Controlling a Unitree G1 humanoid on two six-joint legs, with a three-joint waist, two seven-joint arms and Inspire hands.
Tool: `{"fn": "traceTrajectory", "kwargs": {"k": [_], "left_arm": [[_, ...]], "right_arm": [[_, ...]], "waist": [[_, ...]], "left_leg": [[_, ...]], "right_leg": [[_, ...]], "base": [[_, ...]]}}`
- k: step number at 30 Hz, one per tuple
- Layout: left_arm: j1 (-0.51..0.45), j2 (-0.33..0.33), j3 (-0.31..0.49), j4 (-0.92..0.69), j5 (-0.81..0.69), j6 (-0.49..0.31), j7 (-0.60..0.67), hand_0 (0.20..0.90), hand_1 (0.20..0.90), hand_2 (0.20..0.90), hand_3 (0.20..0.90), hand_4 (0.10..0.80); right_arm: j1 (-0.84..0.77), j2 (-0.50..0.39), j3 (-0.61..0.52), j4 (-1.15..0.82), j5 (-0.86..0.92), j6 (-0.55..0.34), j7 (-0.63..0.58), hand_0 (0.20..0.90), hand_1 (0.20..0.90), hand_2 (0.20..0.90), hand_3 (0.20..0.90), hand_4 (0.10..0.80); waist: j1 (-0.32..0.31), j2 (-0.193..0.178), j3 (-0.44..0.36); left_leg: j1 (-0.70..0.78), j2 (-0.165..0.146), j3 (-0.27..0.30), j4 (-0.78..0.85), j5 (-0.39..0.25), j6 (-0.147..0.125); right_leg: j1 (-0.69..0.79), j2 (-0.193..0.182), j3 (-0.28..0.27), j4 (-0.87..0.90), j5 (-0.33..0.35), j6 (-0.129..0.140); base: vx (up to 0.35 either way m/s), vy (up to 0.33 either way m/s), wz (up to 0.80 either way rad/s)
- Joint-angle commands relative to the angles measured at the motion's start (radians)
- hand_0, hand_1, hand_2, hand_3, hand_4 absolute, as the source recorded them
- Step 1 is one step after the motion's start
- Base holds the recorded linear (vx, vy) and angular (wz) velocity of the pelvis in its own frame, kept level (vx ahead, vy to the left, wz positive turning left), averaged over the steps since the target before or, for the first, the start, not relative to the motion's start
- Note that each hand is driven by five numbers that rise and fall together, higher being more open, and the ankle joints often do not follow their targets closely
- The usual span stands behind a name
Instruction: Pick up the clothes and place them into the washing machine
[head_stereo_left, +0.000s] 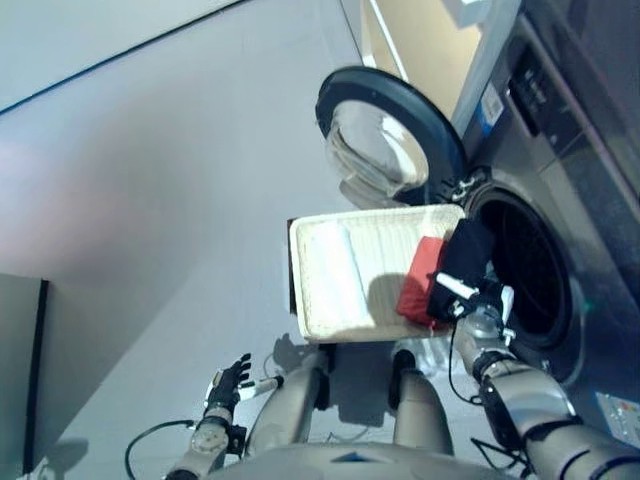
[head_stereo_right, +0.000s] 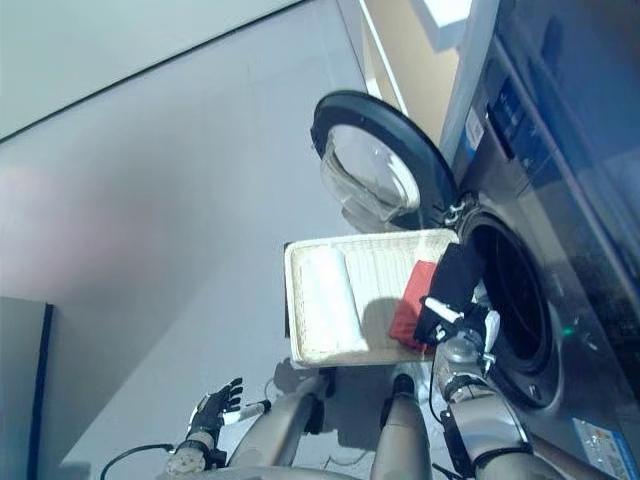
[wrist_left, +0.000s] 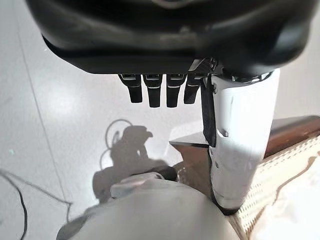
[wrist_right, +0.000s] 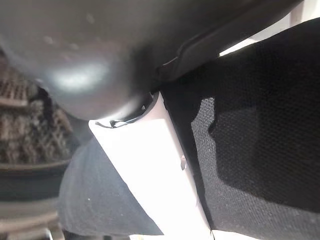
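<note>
A white woven basket (head_stereo_left: 310, 310) sits on a brown stand in front of the washing machine (head_stereo_left: 590, 200). Inside it lie a white cloth (head_stereo_left: 335, 275) and a red cloth (head_stereo_left: 418, 285). My right hand (head_stereo_left: 472, 300) is shut on a black cloth (head_stereo_left: 468, 250), lifted over the basket's right end beside the dark drum opening (head_stereo_left: 530, 270). In the right wrist view the white thumb cover (wrist_right: 150, 165) presses on the black cloth (wrist_right: 260, 150). Low beside my body, my left hand (head_stereo_left: 228, 385) hangs open and holds nothing, with its straight fingers (wrist_left: 157, 92) in the left wrist view.
The machine's round door (head_stereo_left: 385, 135) stands swung open behind the basket. Grey floor stretches to the left. A dark panel edge (head_stereo_left: 40, 370) shows at the lower left. The basket's corner (wrist_left: 285, 165) appears past my left hand.
</note>
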Motion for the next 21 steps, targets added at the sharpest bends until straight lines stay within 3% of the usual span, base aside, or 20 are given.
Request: {"fn": "traceTrajectory", "kwargs": {"k": [1, 4, 8, 9, 18, 21], "left_arm": [[-0.006, 0.039, 0.020, -0.021, -0.024, -0.016, 0.024, 0.900, 0.900, 0.900, 0.900, 0.800], [0.007, 0.037, 0.034, -0.016, -0.024, -0.005, 0.012, 0.900, 0.900, 0.900, 0.900, 0.800], [0.016, 0.034, 0.043, 0.004, -0.040, -0.003, 0.006, 0.900, 0.900, 0.900, 0.900, 0.800], [0.020, 0.032, 0.045, 0.003, -0.047, -0.005, 0.003, 0.900, 0.900, 0.900, 0.900, 0.800], [0.040, 0.035, 0.044, 0.015, -0.048, -0.019, 0.002, 0.900, 0.900, 0.900, 0.900, 0.800], [0.047, 0.035, 0.033, 0.011, -0.049, -0.029, -0.005, 0.900, 0.900, 0.900, 0.900, 0.800]], "right_arm": [[-0.098, -0.018, -0.104, -0.131, 0.286, -0.169, 0.042, 0.200, 0.200, 0.200, 0.200, 0.300], [-0.098, 0.005, -0.176, -0.146, 0.449, -0.224, 0.086, 0.200, 0.200, 0.200, 0.200, 0.300], [-0.125, 0.022, -0.212, -0.183, 0.524, -0.286, 0.085, 0.200, 0.200, 0.200, 0.200, 0.300], [-0.131, 0.020, -0.221, -0.196, 0.541, -0.297, 0.091, 0.200, 0.200, 0.200, 0.200, 0.300], [-0.182, -0.061, -0.232, -0.243, 0.475, -0.321, 0.041, 0.200, 0.200, 0.200, 0.200, 0.300], [-0.248, -0.151, -0.231, -0.236, 0.445, -0.321, 0.021, 0.200, 0.200, 0.200, 0.200, 0.300]], "waist": [[-0.012, -0.033, 0.077], [-0.020, -0.042, 0.080], [-0.027, -0.040, 0.086], [-0.026, -0.039, 0.081], [-0.024, -0.011, 0.080], [-0.012, 0.011, 0.071]], "left_leg": [[-0.074, -0.048, 0.047, 0.244, -0.180, 0.009], [-0.142, -0.042, 0.054, 0.360, -0.238, 0.018], [-0.200, -0.033, 0.066, 0.471, -0.297, 0.034], [-0.200, -0.037, 0.059, 0.496, -0.340, 0.033], [-0.222, -0.039, 0.087, 0.544, -0.377, 0.057], [-0.245, -0.044, 0.101, 0.544, -0.380, 0.065]], "right_leg": [[0.026, 0.008, 0.000, -0.110, 0.146, 0.002], [-0.035, 0.006, 0.000, -0.017, 0.103, -0.003], [-0.095, 0.008, 0.007, 0.071, 0.071, -0.008], [-0.098, 0.011, 0.018, 0.094, 0.034, -0.002], [-0.154, 0.030, 0.061, 0.147, 0.015, -0.012], [-0.182, 0.029, 0.079, 0.142, 0.021, -0.013]], "base": [[-0.026, 0.014, 0.03], [-0.012, 0.022, -0.02], [0.025, 0.043, -0.12], [0.111, 0.042, -0.17], [0.027, 0.051, -0.18], [-0.011, 0.042, -0.19]]}}
